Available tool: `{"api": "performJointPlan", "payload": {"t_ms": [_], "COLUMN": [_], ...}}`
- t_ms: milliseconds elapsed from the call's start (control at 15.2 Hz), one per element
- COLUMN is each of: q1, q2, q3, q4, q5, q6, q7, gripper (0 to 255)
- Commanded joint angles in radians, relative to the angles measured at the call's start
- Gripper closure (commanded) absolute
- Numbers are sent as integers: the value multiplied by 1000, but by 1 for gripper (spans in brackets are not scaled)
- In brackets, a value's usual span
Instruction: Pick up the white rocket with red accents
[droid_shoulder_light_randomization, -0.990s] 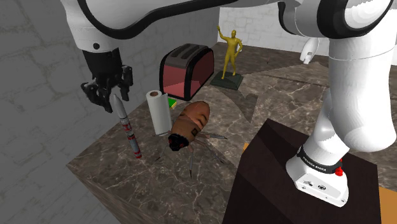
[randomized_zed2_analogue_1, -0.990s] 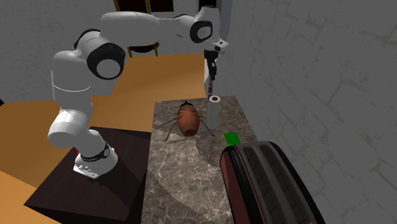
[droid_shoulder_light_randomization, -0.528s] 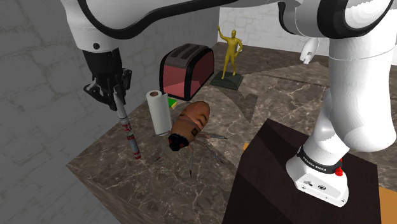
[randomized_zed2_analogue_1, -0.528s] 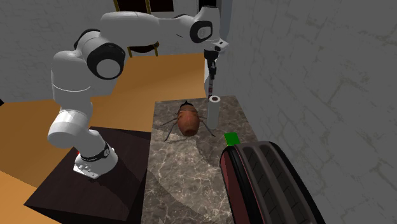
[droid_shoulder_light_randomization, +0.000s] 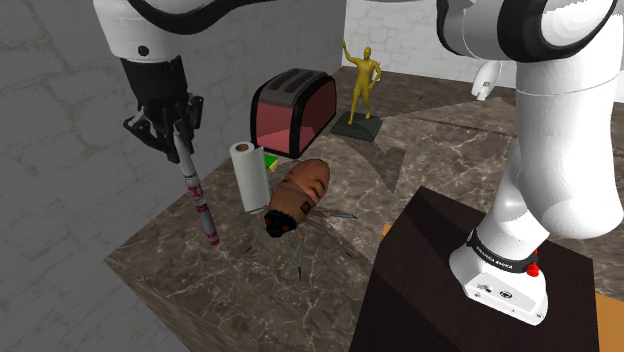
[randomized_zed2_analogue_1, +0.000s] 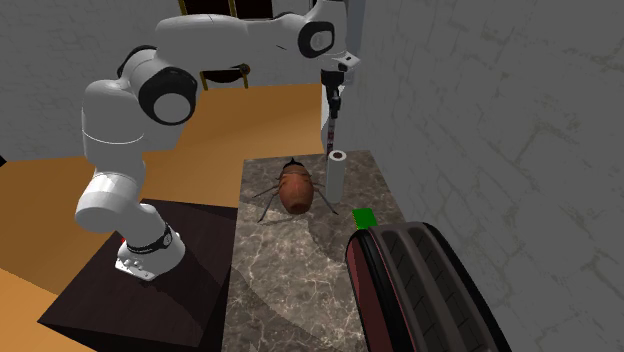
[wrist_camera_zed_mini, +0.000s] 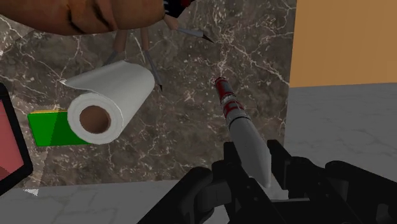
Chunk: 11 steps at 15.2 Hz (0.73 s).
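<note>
Dark veined marble forms the table top (droid_shoulder_light_randomization: 250, 285), set against grey block walls, with an orange floor past the table's edge beneath the hand. The black gripper (droid_shoulder_light_randomization: 178, 140) is clamped on the upper end of the rocket (droid_shoulder_light_randomization: 197, 190), a slim white body with red bands toward its far end. The rocket hangs down from the fingers (wrist_camera_zed_mini: 232, 162), leaning a little. Its lower tip seems to sit just clear of the marble near the table's corner, though the shoulder view leaves that uncertain.

Just beside the hanging rocket stands a white paper towel roll (droid_shoulder_light_randomization: 247, 177), upright and not touching it. A green block (wrist_camera_zed_mini: 48, 127) lies against the roll's far side from the gripper. Beyond the roll lies a large brown insect figure (droid_shoulder_light_randomization: 298, 195) with thin splayed legs. Farther from the hand sit a red-sided toaster (droid_shoulder_light_randomization: 293, 110) and a gold statuette (droid_shoulder_light_randomization: 362, 85) on a dark base.
</note>
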Motion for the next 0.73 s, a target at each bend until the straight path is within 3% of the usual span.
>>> {"api": "performJointPlan", "payload": {"t_ms": [0,660], "q1": [6,37], "q2": [7,51], "q3": [0,-1], "q4": [38,218], "q5": [-2,-17], "q6": [-31,-168], "q7": [0,-4], "gripper": [255,255]}}
